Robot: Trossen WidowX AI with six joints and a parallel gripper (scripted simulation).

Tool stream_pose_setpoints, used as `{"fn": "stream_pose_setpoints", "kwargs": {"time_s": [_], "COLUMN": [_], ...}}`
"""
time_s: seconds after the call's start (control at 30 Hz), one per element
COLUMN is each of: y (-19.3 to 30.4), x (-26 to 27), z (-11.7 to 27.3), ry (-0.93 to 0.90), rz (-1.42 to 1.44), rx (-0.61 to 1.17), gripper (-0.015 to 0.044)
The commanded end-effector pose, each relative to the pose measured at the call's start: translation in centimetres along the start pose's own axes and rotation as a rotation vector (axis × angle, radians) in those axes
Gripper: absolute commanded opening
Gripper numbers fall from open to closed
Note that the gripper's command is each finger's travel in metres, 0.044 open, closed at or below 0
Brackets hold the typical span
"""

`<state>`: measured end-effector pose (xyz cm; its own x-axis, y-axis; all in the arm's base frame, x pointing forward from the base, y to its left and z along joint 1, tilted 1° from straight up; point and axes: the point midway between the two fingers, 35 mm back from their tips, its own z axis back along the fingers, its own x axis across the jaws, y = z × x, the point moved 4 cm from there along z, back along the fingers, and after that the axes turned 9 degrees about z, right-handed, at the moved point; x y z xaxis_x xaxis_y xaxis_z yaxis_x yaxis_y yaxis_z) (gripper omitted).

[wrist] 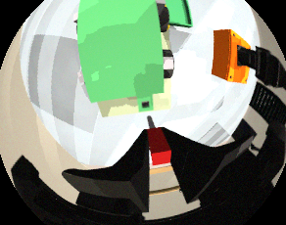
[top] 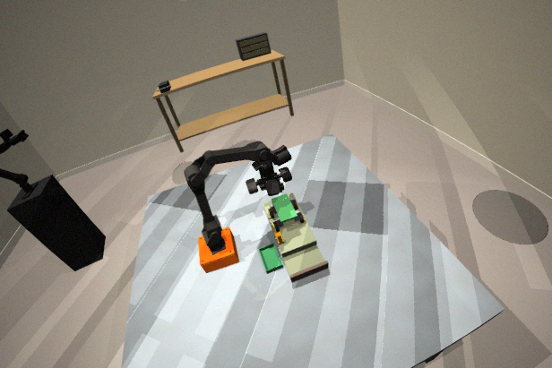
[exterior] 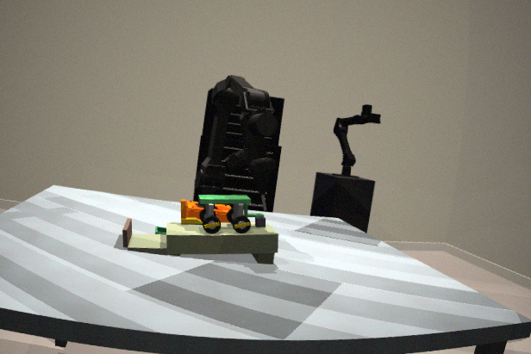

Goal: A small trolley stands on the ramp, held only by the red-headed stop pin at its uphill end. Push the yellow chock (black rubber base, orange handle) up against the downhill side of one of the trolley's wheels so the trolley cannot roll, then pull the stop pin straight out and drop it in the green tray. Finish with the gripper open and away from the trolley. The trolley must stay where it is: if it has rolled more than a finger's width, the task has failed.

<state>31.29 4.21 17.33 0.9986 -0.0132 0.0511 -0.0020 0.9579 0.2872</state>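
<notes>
Wrist view — the hand points trolleyward, clamped on the red-headed pin.

- Green flat-topped trolley: smooth, plastic-looking, mostly matt.
- Red block-shaped pin head: smooth, like plastic; its thin grey shank looks metallic.
- Black angular gripper fingers: matt, like plastic.
- Long brown shelf unit: wood-like, smooth top.
- Pale yellow-green ramp: smooth, matt.
</notes>
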Motion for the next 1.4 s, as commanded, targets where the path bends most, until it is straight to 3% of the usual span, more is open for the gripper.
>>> {"fn": "stream_pose_setpoints", "kwargs": {"time_s": [0.0,0.37,1.37], "y": [0.7,1.8,3.0], "x": [0.2,0.1,-7.8], "z": [0.0,0.0,-0.4], "ry": [-0.007,-0.007,-0.001], "rz": [-0.003,-0.003,-0.005], "rx": [0.005,0.006,0.007], "gripper": [0.0,0.0,0.0]}}
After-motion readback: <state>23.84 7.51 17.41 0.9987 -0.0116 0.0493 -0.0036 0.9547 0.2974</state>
